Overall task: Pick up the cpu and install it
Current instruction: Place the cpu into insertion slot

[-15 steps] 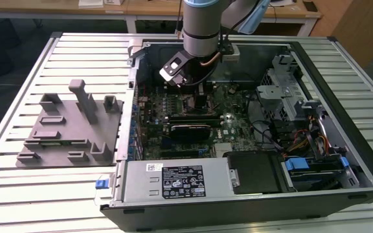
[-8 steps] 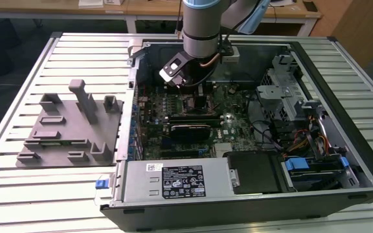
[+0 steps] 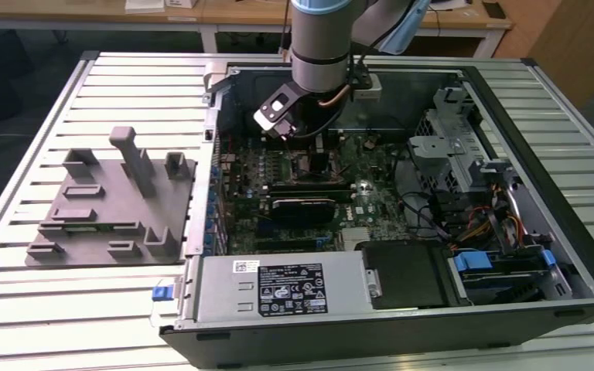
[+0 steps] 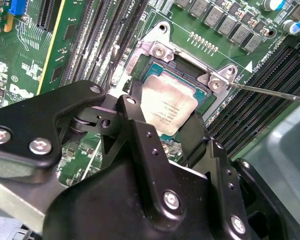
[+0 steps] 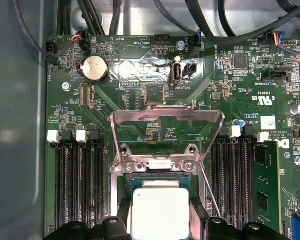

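Observation:
The cpu point(image 4: 167, 107) is a silvery square chip with a thin green rim, sitting in or just over the black-framed motherboard socket point(image 4: 140, 70). My gripper point(image 4: 163, 115) straddles it, one black finger against each of two opposite sides, shut on it. The first wrist view shows the cpu point(image 5: 160, 212) between the same fingers of the gripper point(image 5: 161, 222), with the socket's metal load plate point(image 5: 167, 132) tipped up open behind it. In the exterior view the gripper point(image 3: 295, 127) reaches down into the open computer case point(image 3: 544, 232) over the motherboard.
A thin socket lever point(image 4: 270, 92) sticks out beside the socket. Memory slots point(image 5: 77, 185) flank it on both sides. Cables point(image 5: 230, 20) run along the case wall. A grey moulded tray point(image 3: 111, 205) lies outside the case at the exterior view's left; the power supply point(image 3: 276, 286) sits at the front.

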`<action>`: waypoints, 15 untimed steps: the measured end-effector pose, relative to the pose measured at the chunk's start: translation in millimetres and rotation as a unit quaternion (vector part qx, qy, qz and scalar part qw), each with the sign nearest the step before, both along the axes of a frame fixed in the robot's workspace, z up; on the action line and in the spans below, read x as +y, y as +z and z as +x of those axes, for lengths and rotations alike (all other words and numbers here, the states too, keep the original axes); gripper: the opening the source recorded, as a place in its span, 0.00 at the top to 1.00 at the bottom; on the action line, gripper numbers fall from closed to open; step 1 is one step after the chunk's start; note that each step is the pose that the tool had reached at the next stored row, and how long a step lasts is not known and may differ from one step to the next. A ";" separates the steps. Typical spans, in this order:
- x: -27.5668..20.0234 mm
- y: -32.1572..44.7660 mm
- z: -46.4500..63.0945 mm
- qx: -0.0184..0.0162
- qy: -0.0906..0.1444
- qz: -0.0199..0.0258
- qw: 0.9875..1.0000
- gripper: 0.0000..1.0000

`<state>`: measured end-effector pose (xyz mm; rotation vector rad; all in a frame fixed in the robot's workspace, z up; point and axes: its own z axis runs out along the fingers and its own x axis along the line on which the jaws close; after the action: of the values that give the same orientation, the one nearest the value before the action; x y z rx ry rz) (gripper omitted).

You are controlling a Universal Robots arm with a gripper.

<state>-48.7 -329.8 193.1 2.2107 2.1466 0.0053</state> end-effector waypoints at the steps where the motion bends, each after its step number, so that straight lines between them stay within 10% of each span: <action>1: 0.0 0.0 0.0 0.000 0.000 0.000 1.000 0.46; 15: 0.0 1.2 0.0 0.000 0.003 0.000 1.000 0.39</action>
<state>-48.7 -329.7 194.3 2.2053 2.1523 0.0060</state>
